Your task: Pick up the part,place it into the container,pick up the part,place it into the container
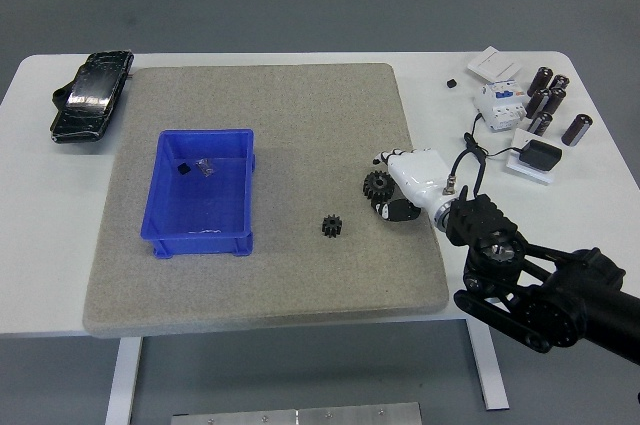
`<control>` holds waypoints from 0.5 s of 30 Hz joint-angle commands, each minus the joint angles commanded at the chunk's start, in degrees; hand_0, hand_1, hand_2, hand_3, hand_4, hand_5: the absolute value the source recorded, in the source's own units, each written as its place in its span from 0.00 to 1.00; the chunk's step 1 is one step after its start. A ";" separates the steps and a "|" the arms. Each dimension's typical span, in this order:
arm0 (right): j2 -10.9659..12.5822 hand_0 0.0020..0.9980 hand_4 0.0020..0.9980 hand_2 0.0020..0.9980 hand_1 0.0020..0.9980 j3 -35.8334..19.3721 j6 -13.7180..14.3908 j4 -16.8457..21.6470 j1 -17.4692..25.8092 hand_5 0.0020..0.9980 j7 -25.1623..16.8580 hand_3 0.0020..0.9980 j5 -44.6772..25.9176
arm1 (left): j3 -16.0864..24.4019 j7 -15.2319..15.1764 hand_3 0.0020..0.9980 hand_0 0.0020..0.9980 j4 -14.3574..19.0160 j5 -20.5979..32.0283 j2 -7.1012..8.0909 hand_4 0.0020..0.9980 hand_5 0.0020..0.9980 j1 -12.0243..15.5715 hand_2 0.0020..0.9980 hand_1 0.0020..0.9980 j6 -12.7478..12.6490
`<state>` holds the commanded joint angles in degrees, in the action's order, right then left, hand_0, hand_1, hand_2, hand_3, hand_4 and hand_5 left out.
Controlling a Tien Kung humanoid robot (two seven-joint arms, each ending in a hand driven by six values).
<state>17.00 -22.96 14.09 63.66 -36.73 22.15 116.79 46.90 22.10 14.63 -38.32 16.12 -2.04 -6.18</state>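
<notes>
Two gears lie on the mat point(280, 275): my right hand point(410, 185) fingers are closing around the larger gear point(377, 185); the smaller gear point(333, 226) sits near the blue container point(160, 215).

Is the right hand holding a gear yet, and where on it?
The right hand closes on the larger black gear at its toothed rim; whether it is lifted cannot be told.
</notes>
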 joint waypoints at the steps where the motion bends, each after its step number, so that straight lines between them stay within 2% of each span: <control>1: -0.02 0.36 0.75 0.81 0.54 0.04 0.02 -0.02 -0.01 0.38 -0.03 0.84 -0.08 | 0.02 0.01 0.59 0.68 0.00 -0.03 0.00 0.69 0.27 -0.01 0.61 0.64 0.00; 2: -0.09 0.36 0.75 0.81 0.54 0.14 0.11 -0.11 -0.03 0.38 -0.09 0.84 -0.28 | 0.15 0.06 0.59 0.68 -0.01 -0.20 0.00 0.69 0.27 -0.03 0.61 0.64 0.01; 3: -0.14 0.35 0.74 0.72 0.52 0.21 0.19 -0.19 -0.01 0.38 -0.08 0.75 -0.42 | 0.27 0.12 0.59 0.68 -0.01 -0.34 0.01 0.69 0.26 -0.06 0.61 0.64 0.01; 8: -0.17 0.35 0.74 0.72 0.52 0.61 0.55 -0.44 0.25 0.38 -0.30 0.75 -1.31 | 0.40 0.10 0.59 0.68 -0.10 -0.55 0.08 0.69 0.26 -0.31 0.61 0.64 -0.03; 9: -0.18 0.34 0.71 0.64 0.49 0.73 0.63 -0.49 0.29 0.38 -0.39 0.70 -1.50 | 0.35 0.06 0.59 0.68 -0.12 -0.49 0.10 0.69 0.27 -0.35 0.61 0.64 -0.05; 14: -0.30 0.34 0.71 0.64 0.49 1.06 1.30 -0.54 0.31 0.38 -0.82 0.70 -2.12 | 0.35 0.08 0.59 0.68 -0.13 -0.52 0.10 0.69 0.27 -0.30 0.61 0.64 -0.06; 15: -0.32 0.31 0.64 0.56 0.45 1.13 1.35 -0.58 0.30 0.38 -0.87 0.68 -2.24 | 0.35 0.08 0.59 0.68 -0.13 -0.51 0.09 0.69 0.27 -0.29 0.61 0.63 -0.06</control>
<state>16.69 -21.83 15.44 63.08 -36.44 21.27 114.56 47.26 22.18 14.49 -38.83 16.21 -2.33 -6.24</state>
